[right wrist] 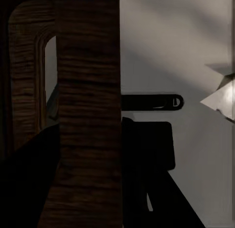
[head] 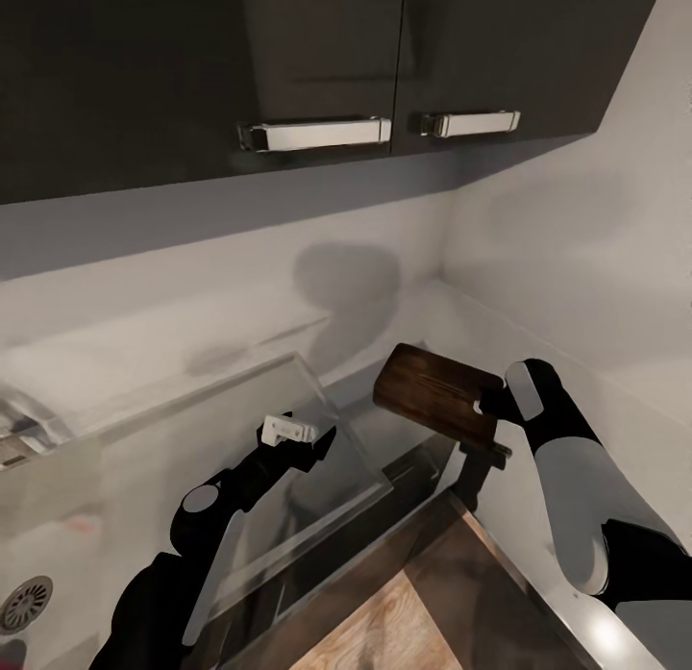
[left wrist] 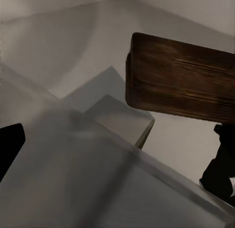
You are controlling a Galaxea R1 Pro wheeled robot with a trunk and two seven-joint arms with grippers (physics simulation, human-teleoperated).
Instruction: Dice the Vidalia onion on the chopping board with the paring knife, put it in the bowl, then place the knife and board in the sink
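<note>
chopping board [head: 437, 393]: dark brown wood-grain board held up in the air, right of centre in the head view, tilted, its far end toward the corner of the walls; in the left wrist view [left wrist: 181, 78] it fills the upper right; in the right wrist view [right wrist: 73, 115] it runs top to bottom through the left half, with the slot handle at the upper left.
right gripper [head: 488, 420]: clenched on the near end of the chopping board, at the board's lower right edge in the head view; dark fingers show on both sides of the board in the right wrist view.
right arm [head: 577, 478]: white and black, coming in from the lower right of the head view.
left gripper [head: 306, 437]: just left of centre in the lower half of the head view, over the steel surface; whether its fingers are spread or closed i cannot tell.
left arm [head: 202, 516]: black with a grey joint, rising from the lower left of the head view.
sink [head: 317, 516]: stainless steel, spread over the lower left and centre of the head view, with a round drain [head: 21, 603] at the far lower left edge.
countertop [head: 577, 401]: pale grey, running along the walls behind and to the right of the sink.
cabinets [head: 288, 55]: glossy dark doors across the top of the head view, with two chrome bar handles [head: 317, 134] side by side.
floor [head: 384, 632]: light wood, bottom centre of the head view.
</note>
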